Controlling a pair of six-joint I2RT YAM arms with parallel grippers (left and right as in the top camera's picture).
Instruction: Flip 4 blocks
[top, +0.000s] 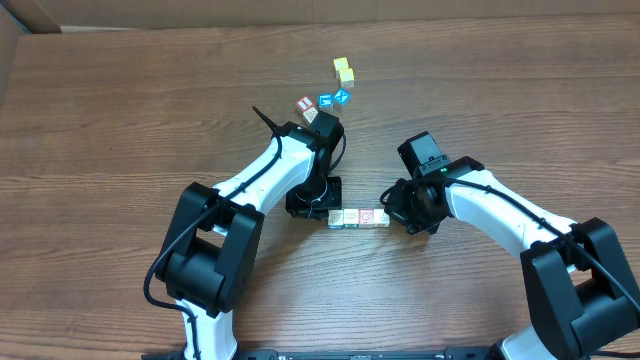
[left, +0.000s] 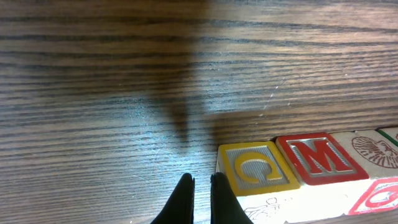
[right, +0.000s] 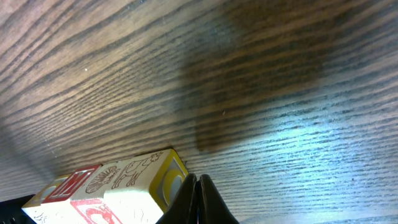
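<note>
A short row of small alphabet blocks (top: 360, 217) lies on the table between my two arms. In the left wrist view the row's near end is a yellow-framed C block (left: 256, 168), followed by a red-framed M block (left: 320, 158) and one with a line drawing (left: 373, 149). My left gripper (left: 202, 182) (top: 326, 211) is shut and empty, its tips on the table just left of the C block. My right gripper (right: 197, 180) (top: 393, 211) is shut too, at the row's other end, against the yellow end face (right: 169, 182) of the last block.
More cubes sit farther back: a red-and-white one (top: 306, 104), two bright blue ones (top: 333, 99) and two yellow ones (top: 344, 70). The wooden table (top: 120, 120) stretches out on both sides of the arms.
</note>
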